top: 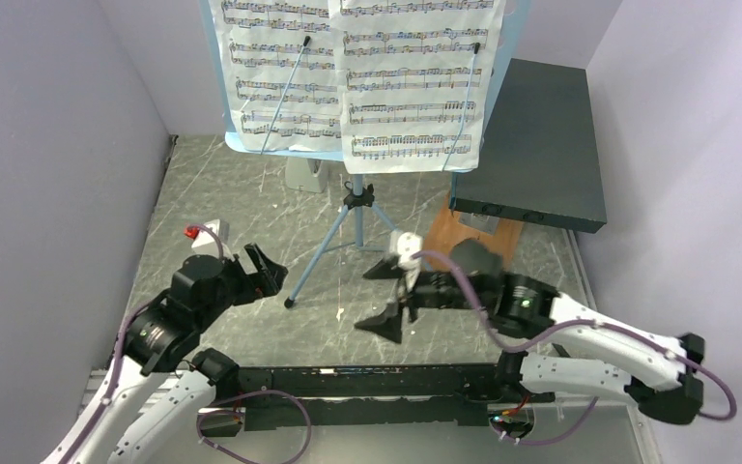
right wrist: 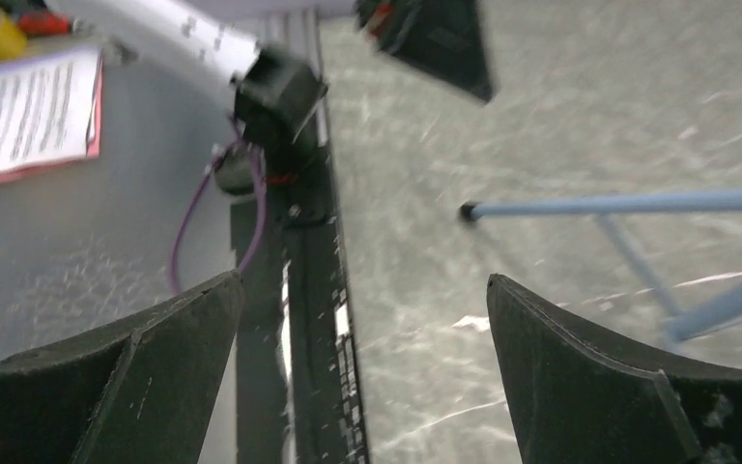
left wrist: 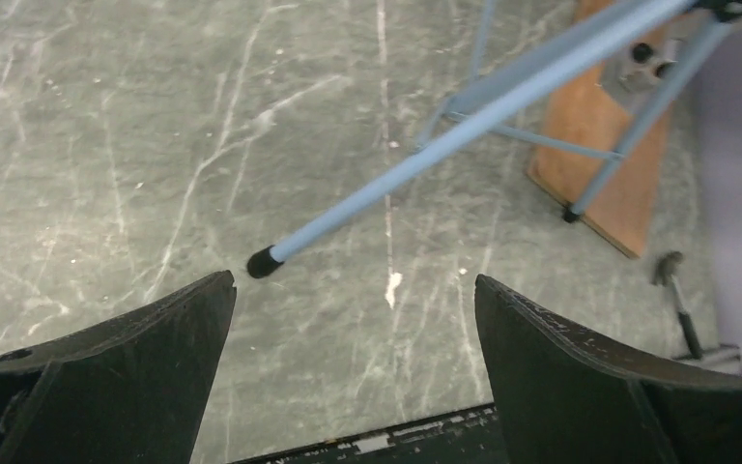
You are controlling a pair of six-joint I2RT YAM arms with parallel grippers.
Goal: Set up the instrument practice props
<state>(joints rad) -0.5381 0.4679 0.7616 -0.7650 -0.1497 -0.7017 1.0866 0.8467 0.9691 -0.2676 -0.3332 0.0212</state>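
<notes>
**Grey veined table (top: pixel 213 193), lilac walls (top: pixel 48 145)**

Music stand (top: pixel 352 217) upright mid-table on tripod legs, pages (top: pixel 415 77) spread on its desk, metronome (top: pixel 304 174) beyond the legs. Left gripper (top: pixel 264 271) and right gripper (top: pixel 384 298) spread wide, empty, flanking near leg.

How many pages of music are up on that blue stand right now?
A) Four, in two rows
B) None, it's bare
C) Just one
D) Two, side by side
D: two white sheet-music pages sit side by side on the light blue music stand, each with a thin wire holder across it.
</notes>
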